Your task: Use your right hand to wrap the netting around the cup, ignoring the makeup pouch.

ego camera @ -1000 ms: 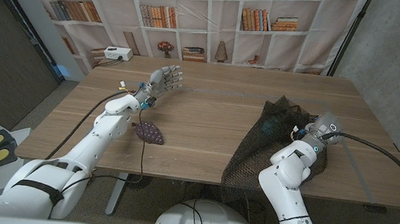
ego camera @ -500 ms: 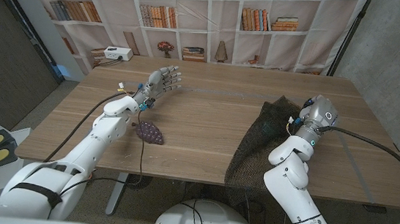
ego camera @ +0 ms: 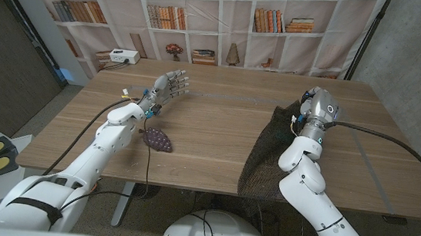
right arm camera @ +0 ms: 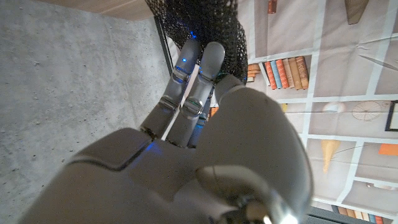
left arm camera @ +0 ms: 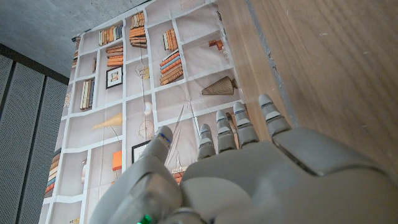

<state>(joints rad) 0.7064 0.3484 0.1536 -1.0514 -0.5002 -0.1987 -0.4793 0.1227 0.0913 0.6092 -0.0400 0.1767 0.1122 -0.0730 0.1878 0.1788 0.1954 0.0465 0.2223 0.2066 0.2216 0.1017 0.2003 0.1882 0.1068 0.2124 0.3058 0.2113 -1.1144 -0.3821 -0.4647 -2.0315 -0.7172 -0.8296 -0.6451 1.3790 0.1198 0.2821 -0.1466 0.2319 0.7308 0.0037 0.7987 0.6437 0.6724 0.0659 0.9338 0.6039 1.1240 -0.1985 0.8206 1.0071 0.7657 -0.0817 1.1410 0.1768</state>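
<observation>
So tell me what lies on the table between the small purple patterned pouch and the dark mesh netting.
Nothing: in the head view, bare wooden table separates the purple patterned pouch from the dark mesh netting.

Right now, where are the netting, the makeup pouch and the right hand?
netting (ego camera: 263, 155): head view, on the dark mesh draped over the table's near edge.
makeup pouch (ego camera: 158, 139): head view, middle of the purple pouch.
right hand (right arm camera: 205, 124): right wrist view, back of the hand, fingers reaching to the netting.
</observation>
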